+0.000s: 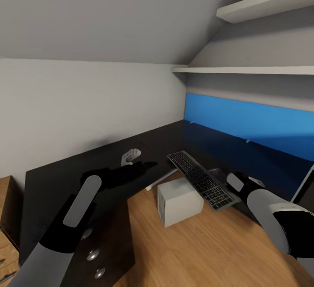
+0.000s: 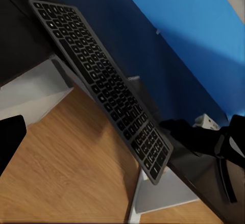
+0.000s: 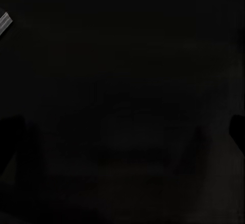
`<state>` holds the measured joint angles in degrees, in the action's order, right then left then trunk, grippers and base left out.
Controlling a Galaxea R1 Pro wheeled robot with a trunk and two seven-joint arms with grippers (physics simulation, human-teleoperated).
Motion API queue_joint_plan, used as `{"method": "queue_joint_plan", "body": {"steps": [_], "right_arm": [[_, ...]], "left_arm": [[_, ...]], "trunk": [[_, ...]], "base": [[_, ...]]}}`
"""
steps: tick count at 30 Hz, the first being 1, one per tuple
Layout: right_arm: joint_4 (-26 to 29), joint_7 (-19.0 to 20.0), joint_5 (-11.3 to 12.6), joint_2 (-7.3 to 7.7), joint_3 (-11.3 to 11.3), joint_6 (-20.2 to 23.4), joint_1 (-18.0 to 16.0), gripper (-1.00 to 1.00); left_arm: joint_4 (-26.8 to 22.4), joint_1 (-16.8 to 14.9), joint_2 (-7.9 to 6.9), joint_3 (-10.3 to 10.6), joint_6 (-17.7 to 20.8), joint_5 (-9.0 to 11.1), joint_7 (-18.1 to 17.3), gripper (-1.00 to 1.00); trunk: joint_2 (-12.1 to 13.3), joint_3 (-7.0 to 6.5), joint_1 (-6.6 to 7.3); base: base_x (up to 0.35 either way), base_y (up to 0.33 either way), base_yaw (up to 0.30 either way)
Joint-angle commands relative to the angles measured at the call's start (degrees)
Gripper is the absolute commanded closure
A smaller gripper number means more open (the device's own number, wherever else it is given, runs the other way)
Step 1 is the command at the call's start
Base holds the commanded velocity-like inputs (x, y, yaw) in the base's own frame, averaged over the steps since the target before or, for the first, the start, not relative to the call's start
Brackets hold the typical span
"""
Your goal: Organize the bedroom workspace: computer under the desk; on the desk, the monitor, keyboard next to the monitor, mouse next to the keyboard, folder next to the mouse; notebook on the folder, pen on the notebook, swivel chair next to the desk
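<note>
Right hand (image 1: 233, 181), closure not discernible, beside the near end of keyboard (image 1: 201, 179): slim, stiff, light, slick-framed; overhangs desk (image 1: 56, 178) edge above computer (image 1: 178, 200); grip long edges.

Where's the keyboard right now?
In the head view the keyboard lies at centre right on the black desk, part of it jutting over the inner edge above the grey computer on the floor, just beside the right gripper.
</note>
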<state>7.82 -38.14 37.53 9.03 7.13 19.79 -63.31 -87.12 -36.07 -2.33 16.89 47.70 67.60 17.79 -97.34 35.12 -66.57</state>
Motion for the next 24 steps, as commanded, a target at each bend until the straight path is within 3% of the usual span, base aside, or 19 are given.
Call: {"method": "queue_joint_plan", "body": {"steps": [1, 12, 18, 24], "right_arm": [[-0.61, -0.27, 1.09, 0.03, 0.08, 0.58, 0.03, -1.0], [-0.6, -0.14, 1.19, -0.11, 0.08, 0.44, 0.03, -1.0], [-0.46, 0.11, 1.11, -1.71, 0.08, 0.23, 0.03, -1.0], [-0.44, 0.17, 1.09, -2.06, 0.08, 0.17, 0.03, -1.0]], "left_arm": [[-0.07, -0.05, -0.04, 0.07, 0.02, 0.6, 0.58, -1.0], [0.01, -0.05, -0.04, 0.11, 0.02, 0.6, 0.5, -1.0], [0.02, -0.05, -0.04, 0.11, 0.02, 0.6, 0.49, -1.0], [0.02, -0.04, -0.04, 0.14, 0.02, 0.6, 0.49, -1.0]], "trunk": [[-0.03, 0.07, 0.02], [-0.03, 0.07, 0.02], [-0.03, 0.07, 0.02], [-0.03, 0.07, 0.02]], "base": [[-0.196, 0.0, 0.0], [-0.034, 0.0, 0.0], [0.0, 0.0, 0.0], [-0.034, 0.031, 0.0]]}}
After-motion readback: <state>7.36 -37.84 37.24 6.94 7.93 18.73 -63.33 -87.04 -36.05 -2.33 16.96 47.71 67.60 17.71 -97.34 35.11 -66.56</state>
